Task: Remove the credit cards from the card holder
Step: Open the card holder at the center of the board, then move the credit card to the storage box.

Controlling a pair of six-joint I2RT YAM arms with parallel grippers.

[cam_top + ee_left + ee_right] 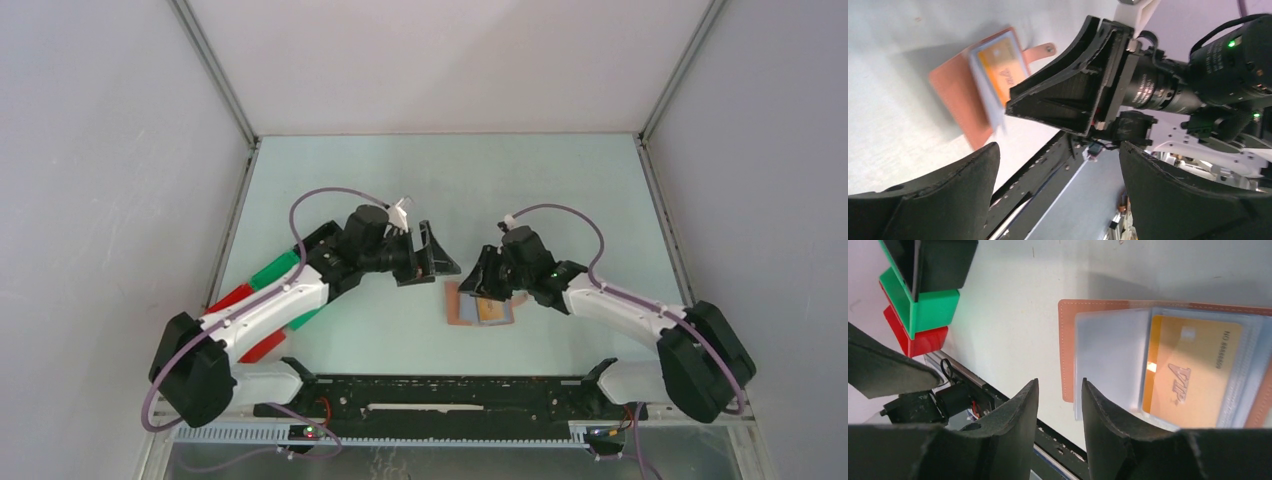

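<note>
The tan card holder (pixel 462 308) lies open and flat on the table. It also shows in the left wrist view (pixel 950 87) and the right wrist view (pixel 1067 347). Its clear sleeves hold an orange-gold card (pixel 1193 372) and a pale blue-grey panel (pixel 1110 357); I cannot tell if that panel is a card. My right gripper (pixel 487 287) hovers over the holder's left half, its jaws (pixel 1060 410) a narrow gap apart and empty. My left gripper (pixel 435 255) is wide open and empty (pixel 1058 190), raised just left of the holder.
Stacked black (pixel 943 260), green (pixel 923 305) and red (pixel 915 337) bins stand at the left, partly under the left arm, green (pixel 272 270) and red (pixel 232 297). A black rail (pixel 450 392) runs along the table's near edge.
</note>
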